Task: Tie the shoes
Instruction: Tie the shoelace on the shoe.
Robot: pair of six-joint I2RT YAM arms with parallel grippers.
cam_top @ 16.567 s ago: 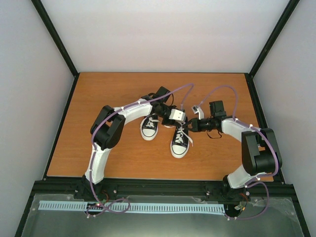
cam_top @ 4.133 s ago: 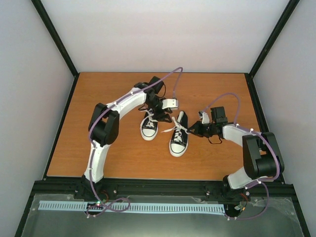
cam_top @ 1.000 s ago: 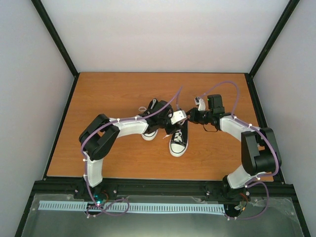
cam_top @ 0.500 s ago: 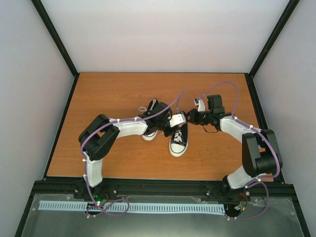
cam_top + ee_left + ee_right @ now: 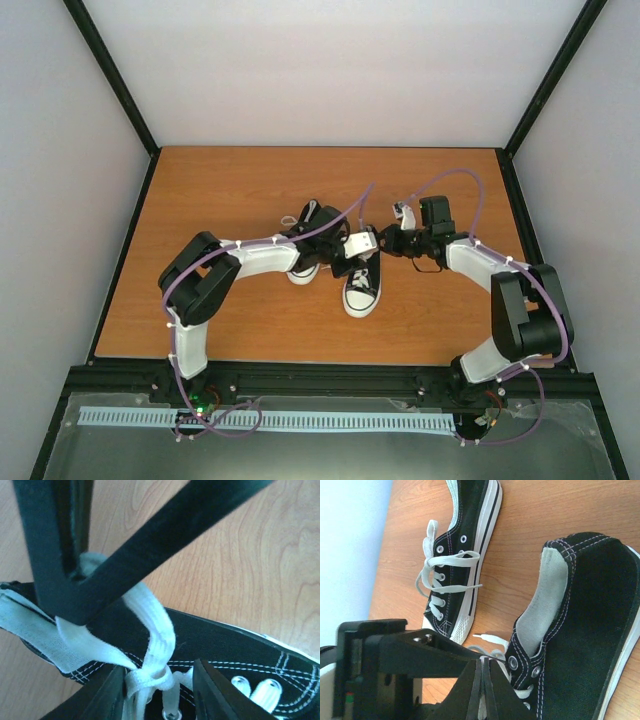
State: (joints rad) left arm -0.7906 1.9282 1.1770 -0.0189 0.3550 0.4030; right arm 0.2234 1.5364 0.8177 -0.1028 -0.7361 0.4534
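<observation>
Two black shoes with white toe caps lie mid-table. The right shoe (image 5: 361, 293) shows its toe, while my left arm mostly covers the left shoe (image 5: 300, 272). Both grippers meet over the right shoe's lace top. My left gripper (image 5: 360, 247) (image 5: 160, 674) is open and straddles a crossing of the white lace (image 5: 159, 630), with one finger (image 5: 102, 695) touching it. My right gripper (image 5: 386, 243) (image 5: 484, 661) is shut on a strand of that lace beside the top eyelets (image 5: 536, 671). Its dark fingers (image 5: 150, 545) cross the left wrist view.
The orange table (image 5: 220, 190) ends in black frame rails and pale walls on three sides. The left shoe (image 5: 462, 555) lies close to the right shoe (image 5: 585, 630), its laces loose. Purple cables loop over both arms.
My right gripper has edged slightly forward over the right shoe. The left arm has shifted, while both shoes have hardly moved.
</observation>
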